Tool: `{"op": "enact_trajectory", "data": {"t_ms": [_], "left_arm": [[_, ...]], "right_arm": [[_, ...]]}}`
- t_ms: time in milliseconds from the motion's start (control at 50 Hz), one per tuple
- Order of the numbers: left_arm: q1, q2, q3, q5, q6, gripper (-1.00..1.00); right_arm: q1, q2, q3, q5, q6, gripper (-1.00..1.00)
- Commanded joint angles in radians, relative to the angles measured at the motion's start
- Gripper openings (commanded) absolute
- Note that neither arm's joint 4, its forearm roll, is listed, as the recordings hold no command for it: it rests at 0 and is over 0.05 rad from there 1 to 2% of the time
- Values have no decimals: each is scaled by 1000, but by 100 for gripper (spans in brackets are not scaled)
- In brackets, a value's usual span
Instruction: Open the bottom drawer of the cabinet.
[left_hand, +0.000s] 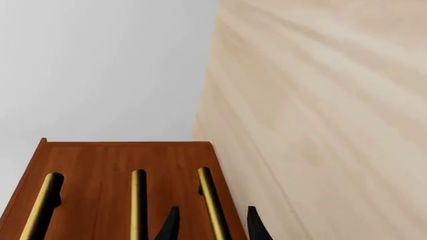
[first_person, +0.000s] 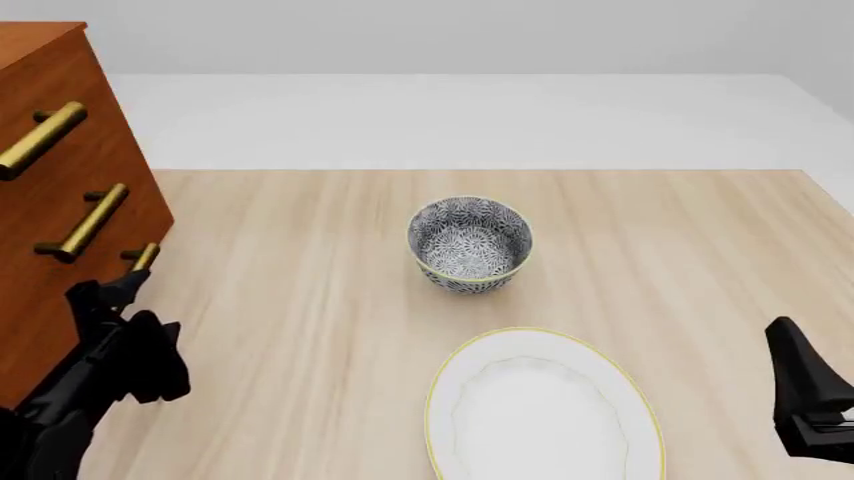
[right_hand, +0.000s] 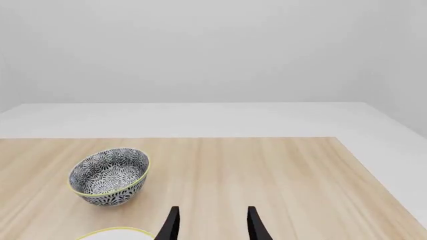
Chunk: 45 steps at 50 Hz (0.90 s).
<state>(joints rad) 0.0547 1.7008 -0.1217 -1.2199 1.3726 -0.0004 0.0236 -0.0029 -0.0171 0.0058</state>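
the cabinet (first_person: 67, 200) stands at the bench's (first_person: 334, 300) far left, and the bottom drawer (left_hand: 220, 220) looks flush and unopened. the left gripper (left_hand: 210, 225) has its fingers spread around that drawer's brass bar handle (left_hand: 212, 205), not yet pinching it, so the grasp is the step in hand. next they should close on the bar and pull straight out; the right gripper (right_hand: 210, 225) hangs idle, fingers spread, well away from the bowl (right_hand: 109, 175).

Front view: reddish-brown wooden three-drawer cabinet (first_person: 80, 190) cut off at left edge. Lowest drawer's brass bar handle (first_person: 143, 257) mostly hidden behind black left hand (first_person: 114, 292); grip on it can't be judged. White yellow-rimmed oval plate (first_person: 541, 410) clipped at bottom. Black right hand (first_person: 807, 395) partly out of frame.
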Motion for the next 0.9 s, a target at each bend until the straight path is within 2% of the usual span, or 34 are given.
{"op": "enact_trajectory", "data": {"t_ms": [20,900], "left_arm": [[11,42,-24,0,3,100],[61,143,-78,0,-20,100]], "right_arm": [[0,0,0,0,0,100],[0,0,0,0,0,100]]}}
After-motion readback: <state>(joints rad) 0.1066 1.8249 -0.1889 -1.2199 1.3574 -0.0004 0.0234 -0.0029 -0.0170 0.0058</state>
